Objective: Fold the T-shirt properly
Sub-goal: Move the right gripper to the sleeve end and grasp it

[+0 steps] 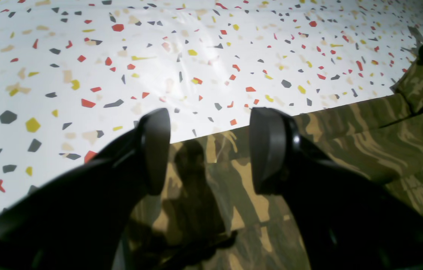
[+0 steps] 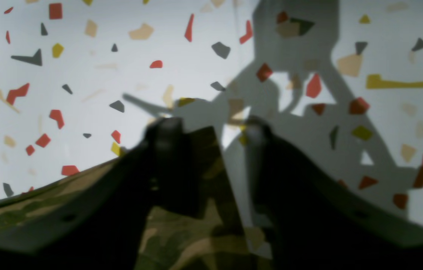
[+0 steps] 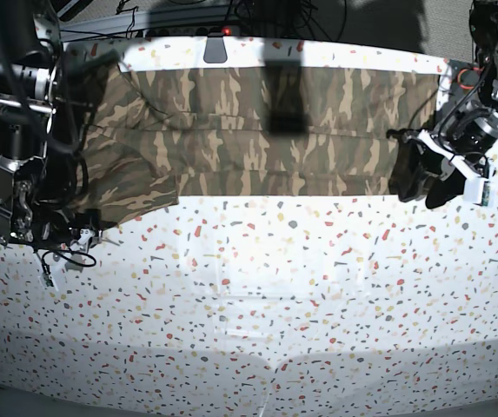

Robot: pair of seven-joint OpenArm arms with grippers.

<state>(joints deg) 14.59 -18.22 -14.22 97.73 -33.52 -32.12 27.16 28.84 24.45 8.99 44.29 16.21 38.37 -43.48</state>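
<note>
The camouflage T-shirt [image 3: 231, 148] lies as a long band across the far side of the speckled table [image 3: 275, 287]. My left gripper [image 3: 418, 184] is at the shirt's right end. In the left wrist view it [image 1: 211, 150] is open, fingers astride the shirt's straight edge [image 1: 383, 131], with cloth under the gap. My right gripper [image 3: 76, 231] is at the shirt's lower left corner. In the blurred right wrist view it [image 2: 211, 150] is open, with a corner of the shirt [image 2: 196, 240] lying between the fingers against the left one.
The table top [image 1: 196, 56] stretches beyond the shirt's edge, and it also shows in the right wrist view [image 2: 84, 93]. Cables and a dark strip [image 3: 216, 48] lie along the table's back edge. The right arm's column [image 3: 18, 130] stands over the shirt's left end.
</note>
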